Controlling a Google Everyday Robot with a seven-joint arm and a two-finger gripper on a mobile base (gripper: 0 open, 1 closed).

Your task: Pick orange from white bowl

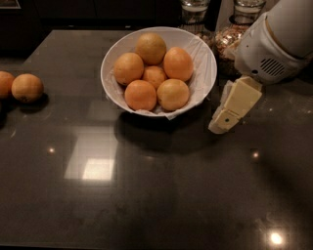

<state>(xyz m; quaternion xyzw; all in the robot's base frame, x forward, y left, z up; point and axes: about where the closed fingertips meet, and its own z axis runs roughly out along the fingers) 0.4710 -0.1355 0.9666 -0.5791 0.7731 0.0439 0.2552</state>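
Observation:
The white bowl (205, 53) with a crinkled paper liner sits at the back middle of the dark countertop and holds several oranges. The paler, yellowish ones are at the bowl's far side (150, 48) and its front right (172, 94); the others are a deeper orange. My gripper (218, 127) hangs from the white arm at the upper right. It is just right of the bowl's rim, well above the counter, pointing down and to the left. It holds nothing that I can see and touches no orange.
Two loose oranges (27, 87) lie at the counter's left edge. Glass jars (194, 9) stand behind the bowl, and a jar of brownish contents (229, 35) sits behind my arm. Ceiling lights reflect on the counter's front.

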